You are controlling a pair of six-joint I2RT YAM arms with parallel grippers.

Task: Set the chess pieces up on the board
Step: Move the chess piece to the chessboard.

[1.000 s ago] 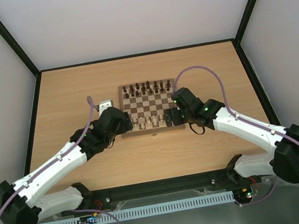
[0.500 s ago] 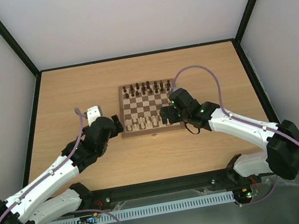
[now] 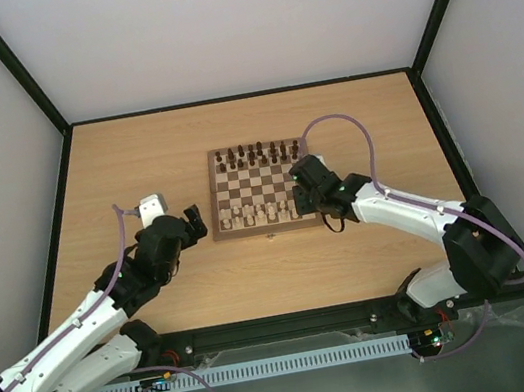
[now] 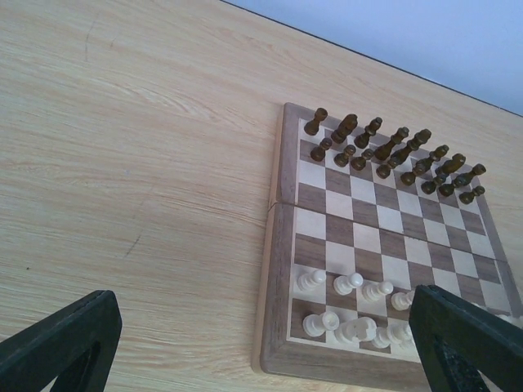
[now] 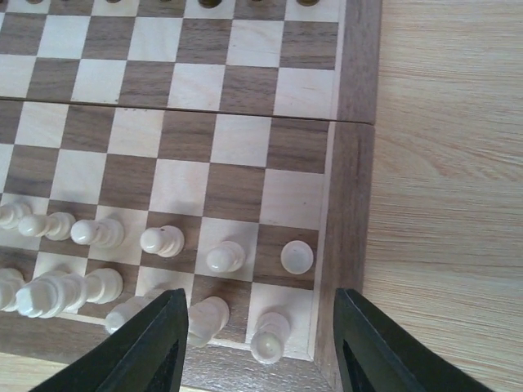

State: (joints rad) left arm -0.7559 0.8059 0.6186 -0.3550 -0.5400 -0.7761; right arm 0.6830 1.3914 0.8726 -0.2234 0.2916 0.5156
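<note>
The board (image 3: 258, 184) lies mid-table, its brown frame (image 5: 353, 204) running up the right wrist view. Pale chess pieces (image 3: 258, 215) fill its two near rows; several stand upright in the left wrist view (image 4: 348, 283). My right gripper (image 3: 301, 197) hovers over the board's near right corner. Its jaws (image 5: 261, 343) stand apart around the corner piece (image 5: 270, 336) and its neighbour (image 5: 205, 318), touching neither. My left gripper (image 3: 194, 222) is open off the board's left side, its fingers (image 4: 64, 345) wide with bare table and the board's near left corner between them.
Dark brown pieces (image 3: 255, 154) line the board's two far rows (image 4: 391, 150). A tiny clasp sits on the board's front edge. Black-edged walls close the table on three sides. The left arm stretches along the near left.
My left gripper has drawn back left, away from the board's near left corner. My right gripper has come down over the board's near right corner.
</note>
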